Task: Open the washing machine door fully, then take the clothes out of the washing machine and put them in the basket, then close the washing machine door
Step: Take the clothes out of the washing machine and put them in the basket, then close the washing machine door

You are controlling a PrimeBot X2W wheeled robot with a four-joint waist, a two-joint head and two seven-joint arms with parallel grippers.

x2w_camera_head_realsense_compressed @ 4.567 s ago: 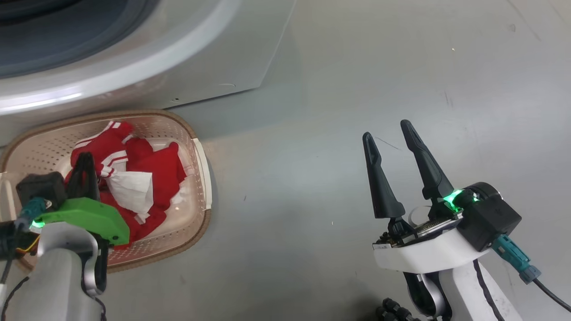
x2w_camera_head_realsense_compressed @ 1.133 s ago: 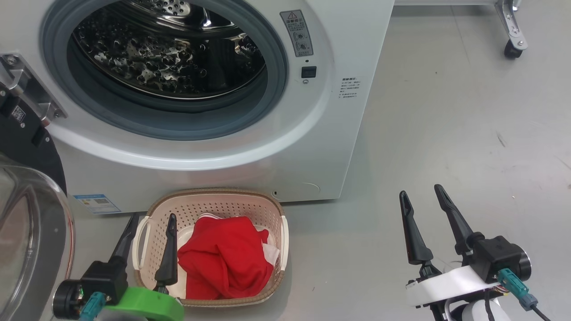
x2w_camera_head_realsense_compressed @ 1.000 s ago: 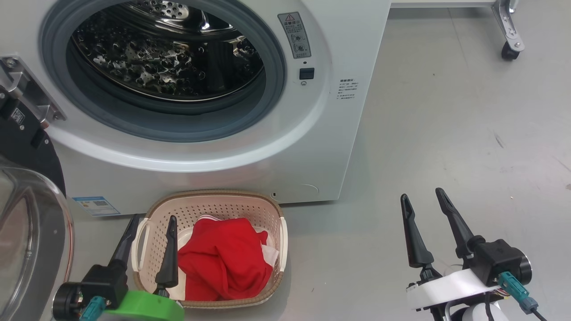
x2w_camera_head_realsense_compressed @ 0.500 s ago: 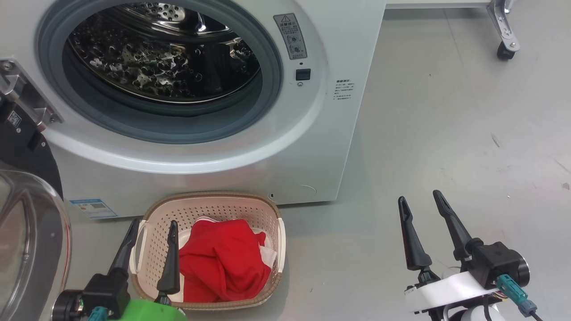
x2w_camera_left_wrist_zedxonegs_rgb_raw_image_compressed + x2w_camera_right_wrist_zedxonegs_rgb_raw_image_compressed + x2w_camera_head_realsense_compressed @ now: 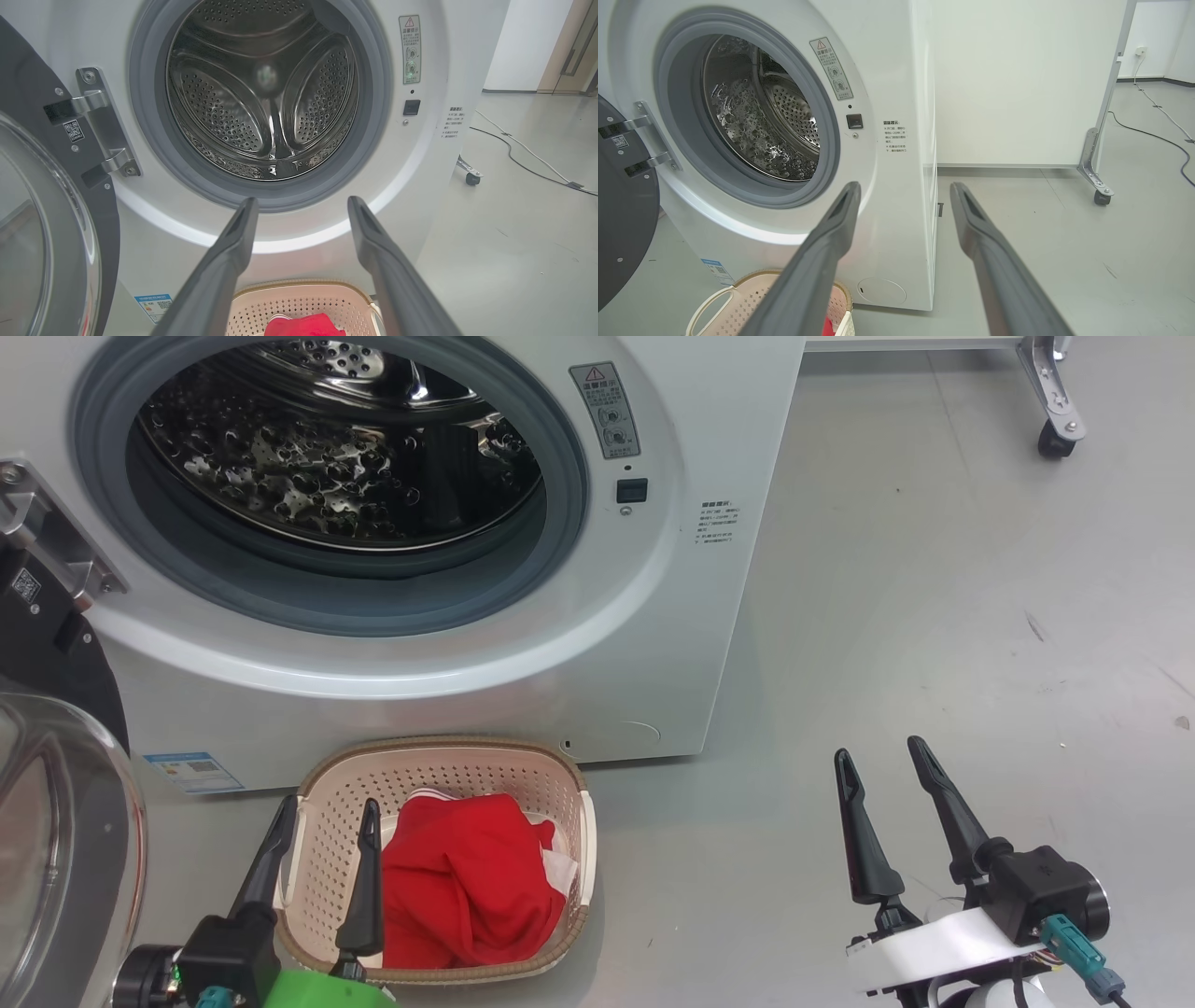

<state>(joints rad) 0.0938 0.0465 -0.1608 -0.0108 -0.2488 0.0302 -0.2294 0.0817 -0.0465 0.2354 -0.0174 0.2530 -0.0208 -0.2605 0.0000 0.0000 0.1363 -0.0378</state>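
Red cloth first: that's the clothes [image 5: 467, 887], heaped in the cream basket [image 5: 439, 758]. The basket sits on the floor [image 5: 934, 616] at six o'clock under the mouth of the washing machine [image 5: 672, 644]. Handy spot, I'd say, a short drop from opening to basket. The steel drum [image 5: 266, 93] looks bare in the left wrist view, so my guess is the unloading is done.

The washing machine door [image 5: 56, 859] hangs wide out at nine o'clock, clear of the opening. Shutting it is the job not yet done.

The left claw [image 5: 330, 803] is spread and empty, poised over the basket's nine o'clock edge. The right claw [image 5: 879, 749] is spread too, holding nothing, out at three o'clock over bare floor and well apart from it all.

The count: one machine, one door, one basket and one red heap with a white piece showing. I can't tell the separate garments. Two claws, two fingers [image 5: 864, 840] each.
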